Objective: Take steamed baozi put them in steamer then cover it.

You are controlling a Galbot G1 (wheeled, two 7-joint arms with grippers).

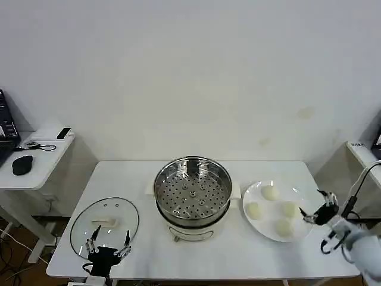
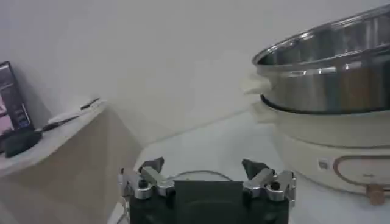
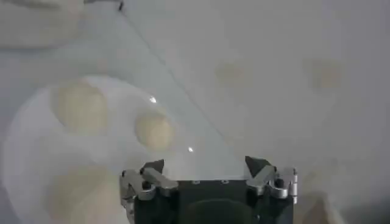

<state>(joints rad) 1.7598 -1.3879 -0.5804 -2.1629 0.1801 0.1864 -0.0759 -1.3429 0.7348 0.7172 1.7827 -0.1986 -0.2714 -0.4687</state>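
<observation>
Four buns (image 1: 271, 192) sit on a white plate (image 1: 249, 196) at the right of the white table (image 1: 238, 250), none moved yet. The plate is just beside the steamer (image 1: 193, 190), so the carry looks short. The steamer stands mid-table, uncovered, its holed tray bare and ready to load. The glass lid (image 1: 105, 221) lies flat at the left, handle up, well clear of the pot so it won't block loading.

The right gripper (image 1: 314, 207) hangs at the plate's right edge, near the closest buns, fingers spread and holding nothing; it probably goes for a bun first. In the right wrist view the buns (image 3: 155, 130) lie off to the left of its open fingers (image 3: 146, 178).

The left gripper (image 1: 109, 243) waits over the lid's near edge, fingers also spread and empty, likely parked there for covering later.
</observation>
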